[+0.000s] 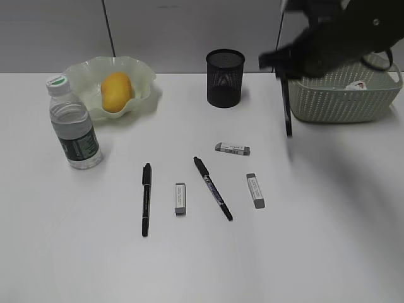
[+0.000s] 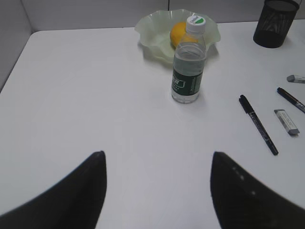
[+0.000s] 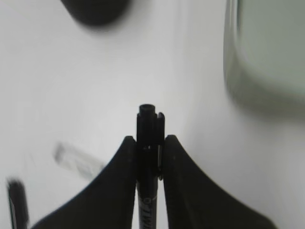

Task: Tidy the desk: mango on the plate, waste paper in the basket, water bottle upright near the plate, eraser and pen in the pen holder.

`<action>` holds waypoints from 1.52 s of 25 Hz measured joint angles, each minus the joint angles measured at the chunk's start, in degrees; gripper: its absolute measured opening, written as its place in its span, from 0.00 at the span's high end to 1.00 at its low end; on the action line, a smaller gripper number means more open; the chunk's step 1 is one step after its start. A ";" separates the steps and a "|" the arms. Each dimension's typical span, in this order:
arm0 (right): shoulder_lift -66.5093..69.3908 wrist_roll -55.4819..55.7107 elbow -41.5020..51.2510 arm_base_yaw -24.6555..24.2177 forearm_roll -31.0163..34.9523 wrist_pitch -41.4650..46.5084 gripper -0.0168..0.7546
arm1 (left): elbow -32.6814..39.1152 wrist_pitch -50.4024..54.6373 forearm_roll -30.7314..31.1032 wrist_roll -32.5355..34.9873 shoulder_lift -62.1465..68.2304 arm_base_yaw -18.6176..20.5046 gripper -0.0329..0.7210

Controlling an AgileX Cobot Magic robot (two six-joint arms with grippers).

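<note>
On the left of the white surface (image 1: 76, 252) the water bottle (image 1: 74, 124) stands upright just beside the plate (image 1: 142, 88), which holds the mango (image 1: 117, 91). The left gripper (image 2: 157, 191) hovers high over bare surface, jaws spread wide and empty. Toward the middle lie two pens (image 1: 146, 199) and three erasers (image 1: 180, 198), flat and apart from each other. The pen holder (image 1: 225, 78) stands behind them. On the right, the right gripper (image 3: 151, 148) hangs above the surface, jaws clenched on a third pen (image 3: 148, 129), beside the basket (image 1: 344, 101), where the waste paper (image 1: 356, 85) lies.
</note>
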 joint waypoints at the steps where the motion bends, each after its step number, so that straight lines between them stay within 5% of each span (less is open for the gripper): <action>1: -1.52 -0.21 0.00 0.00 -1.96 -7.11 0.80 | 0.00 0.00 0.00 0.00 0.00 0.00 0.28; 7: 2.50 -7.64 -4.89 -0.06 -8.13 -40.72 0.80 | 0.00 0.00 0.00 0.00 0.00 0.00 0.28; 12: 13.12 -16.73 -15.25 -0.10 -1.42 -44.42 0.80 | 0.00 0.00 -0.05 0.00 0.00 0.00 0.28; 22: 24.79 -18.18 -28.29 -0.12 3.66 -46.88 0.78 | 0.00 -0.07 -0.05 0.00 0.00 0.00 0.28; 27: 25.82 -18.18 -28.30 -0.12 4.76 -43.57 0.31 | 0.00 -0.07 -0.05 0.00 0.00 0.00 0.28; 29: 24.51 -18.18 -28.35 -0.12 5.35 -38.84 0.21 | 0.00 -0.07 -0.05 0.00 0.00 0.00 0.28; 34: 12.61 -18.87 -27.19 -0.12 5.47 -8.56 0.27 | 0.00 -0.07 0.00 0.00 0.00 0.00 0.28; 38: -1.51 -20.44 -16.04 -0.12 5.27 10.21 0.35 | 0.00 -0.07 0.05 0.00 0.00 0.00 0.28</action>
